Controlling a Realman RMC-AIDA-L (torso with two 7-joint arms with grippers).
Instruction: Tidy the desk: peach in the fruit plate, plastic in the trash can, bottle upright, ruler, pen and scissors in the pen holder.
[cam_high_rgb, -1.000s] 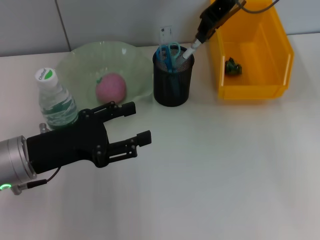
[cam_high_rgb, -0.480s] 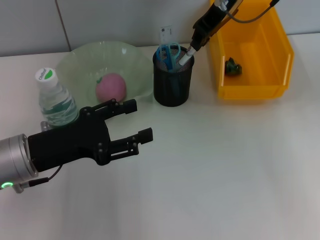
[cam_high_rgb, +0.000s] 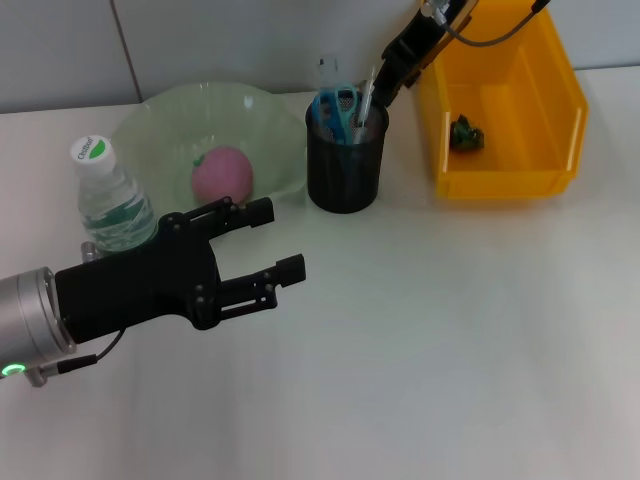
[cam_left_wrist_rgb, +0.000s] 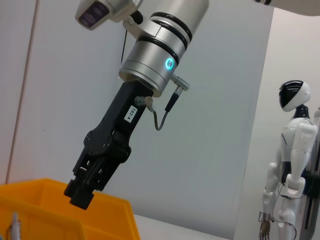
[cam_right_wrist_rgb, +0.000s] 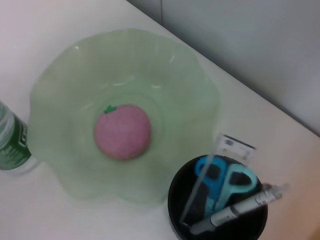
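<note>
The pink peach (cam_high_rgb: 222, 175) lies in the green fruit plate (cam_high_rgb: 150, 120). The water bottle (cam_high_rgb: 110, 200) stands upright beside the plate. The black mesh pen holder (cam_high_rgb: 345, 170) holds the blue scissors (cam_high_rgb: 338, 105), the clear ruler (cam_high_rgb: 328, 70) and the grey pen (cam_high_rgb: 366, 98). The right wrist view shows the pen (cam_right_wrist_rgb: 235, 212) leaning on the holder's rim beside the scissors (cam_right_wrist_rgb: 225, 180). My right gripper (cam_high_rgb: 392, 72) hovers just above the holder's right rim. My left gripper (cam_high_rgb: 285, 240) is open and empty, well above the table in front of the bottle.
A yellow bin (cam_high_rgb: 560, 100) stands right of the pen holder with a crumpled green plastic scrap (cam_high_rgb: 466, 133) inside. The left wrist view shows the right arm's gripper (cam_left_wrist_rgb: 80, 195) over the bin's edge (cam_left_wrist_rgb: 50, 210), and a white humanoid figure (cam_left_wrist_rgb: 292, 150) far behind.
The pen has sunk deeper into the holder and stands more upright. My right gripper has shifted slightly left and down above it. The left arm has barely moved.
</note>
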